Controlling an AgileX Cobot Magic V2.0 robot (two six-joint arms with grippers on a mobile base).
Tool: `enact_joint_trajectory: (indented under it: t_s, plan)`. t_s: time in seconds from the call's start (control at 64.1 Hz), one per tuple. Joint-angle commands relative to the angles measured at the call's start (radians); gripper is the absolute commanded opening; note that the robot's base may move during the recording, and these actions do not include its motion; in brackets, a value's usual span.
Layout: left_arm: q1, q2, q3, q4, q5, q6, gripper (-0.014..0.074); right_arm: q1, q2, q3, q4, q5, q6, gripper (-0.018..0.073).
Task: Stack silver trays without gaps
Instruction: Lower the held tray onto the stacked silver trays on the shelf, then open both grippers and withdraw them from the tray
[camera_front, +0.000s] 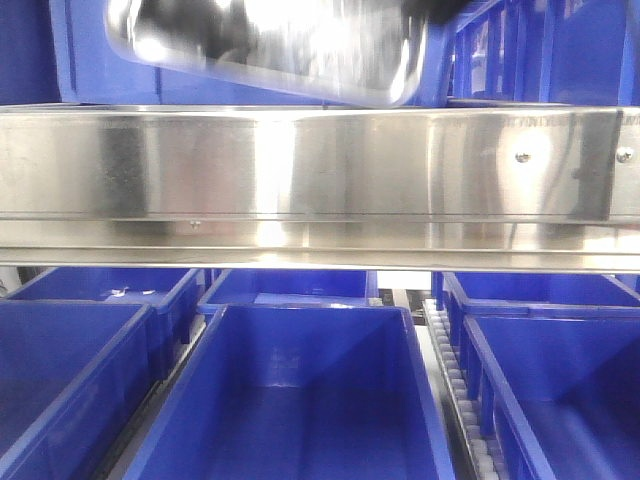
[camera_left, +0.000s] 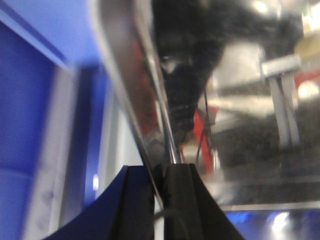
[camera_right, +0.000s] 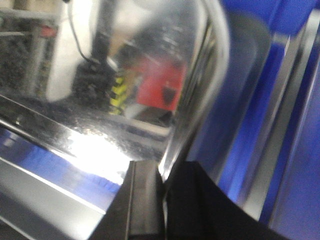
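One silver tray (camera_front: 270, 45) hangs tilted and blurred at the top of the front view, above the steel rail and in front of a blue bin. In the left wrist view my left gripper (camera_left: 159, 170) is shut on the tray's thin rolled rim (camera_left: 125, 75), one finger on each side of it. The tray's mirror-like floor (camera_left: 245, 110) fills the right of that view. In the right wrist view my right gripper (camera_right: 162, 167) is shut on the opposite rim, with the tray's shiny inside (camera_right: 125, 75) to its left. No other silver tray shows.
A long mirror-like steel rail (camera_front: 300, 170) with screws crosses the front view just under the tray. Below it stand several deep blue bins (camera_front: 290, 400) side by side. More blue bins (camera_front: 560, 50) stand behind the tray at the top right.
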Motion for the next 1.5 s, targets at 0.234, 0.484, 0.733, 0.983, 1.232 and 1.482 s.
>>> enact_joint_trajectory:
  t_s: [0.234, 0.484, 0.733, 0.983, 1.232, 1.482]
  plan:
    - [-0.009, -0.002, 0.098, -0.027, -0.047, 0.019, -0.0006, 0.013, 0.005, -0.012, 0.019, -0.025, -0.028, -0.0078]
    - [-0.009, -0.002, 0.097, -0.026, -0.047, 0.013, 0.0125, 0.013, 0.005, -0.012, 0.021, -0.027, -0.028, 0.0006]
    - [-0.009, -0.002, 0.097, 0.07, -0.047, -0.045, 0.0454, 0.013, 0.005, -0.012, 0.03, -0.044, -0.028, 0.0457]
    - [-0.009, -0.032, 0.093, 0.113, -0.047, -0.061, 0.0498, 0.013, -0.01, -0.06, 0.03, -0.013, -0.028, 0.0424]
    - [-0.011, -0.218, 0.093, 0.097, -0.121, -0.118, 0.0494, 0.013, -0.156, -0.102, 0.03, -0.052, -0.035, 0.0298]
    - [-0.011, -0.476, 0.098, 0.079, -0.293, -0.123, 0.0291, 0.013, -0.347, -0.1, -0.047, -0.093, -0.046, 0.0031]
